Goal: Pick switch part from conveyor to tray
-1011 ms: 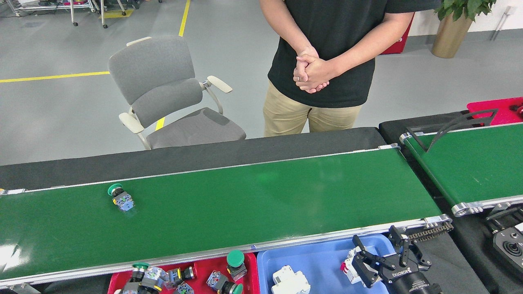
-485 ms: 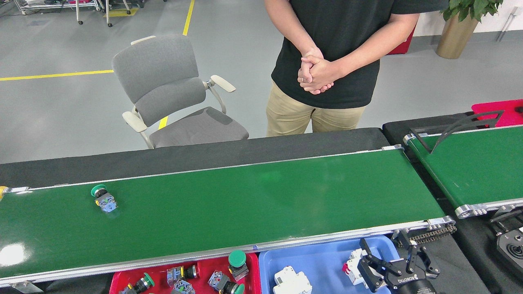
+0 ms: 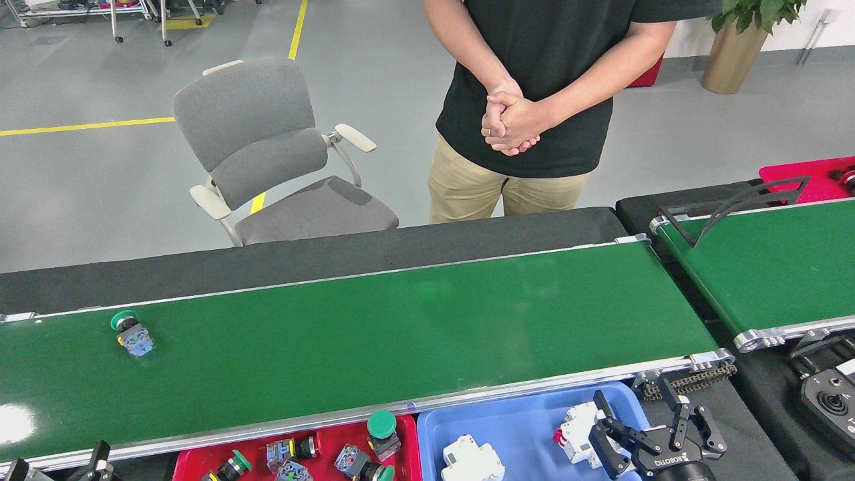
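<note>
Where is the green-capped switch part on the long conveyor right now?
In the head view, the switch part lies on its side near the far left end of the conveyor, closer to the far rail, well away from the red tray.

The only legible lettering is the brand name "ROBOTIQ", printed in white on the black body of the right gripper [image 3: 658,434] (it reads upside down from the head view). This gripper sits just past the near rail of the conveyor [image 3: 374,334], at its right end. Nothing else can be read.
</note>
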